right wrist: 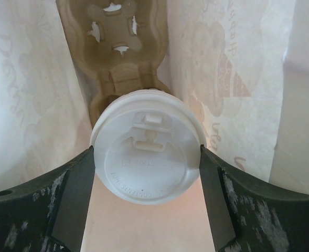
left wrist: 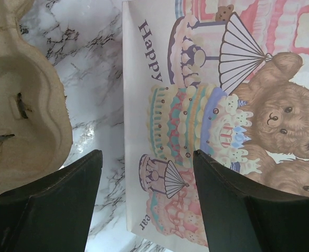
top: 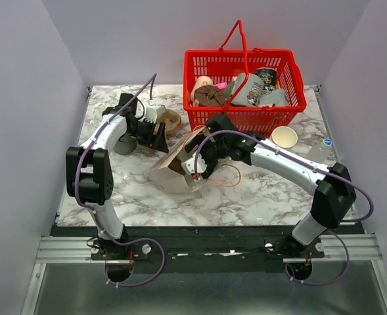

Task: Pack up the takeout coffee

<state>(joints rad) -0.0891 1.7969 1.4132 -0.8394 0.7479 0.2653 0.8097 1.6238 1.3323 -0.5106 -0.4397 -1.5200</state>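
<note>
While right tool [right wrist: 147, 164] grips coffee [right wrist: 148, 140], bag [left wrist: 144, 131] reads "Happy".

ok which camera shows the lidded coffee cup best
Right wrist view: the takeout coffee sits centred, lid facing the camera, between the right tool's fingers. In the top external view the bag and the right tool hide it. The left wrist view shows only the bag's print and a pulp carrier, no cup.
</note>
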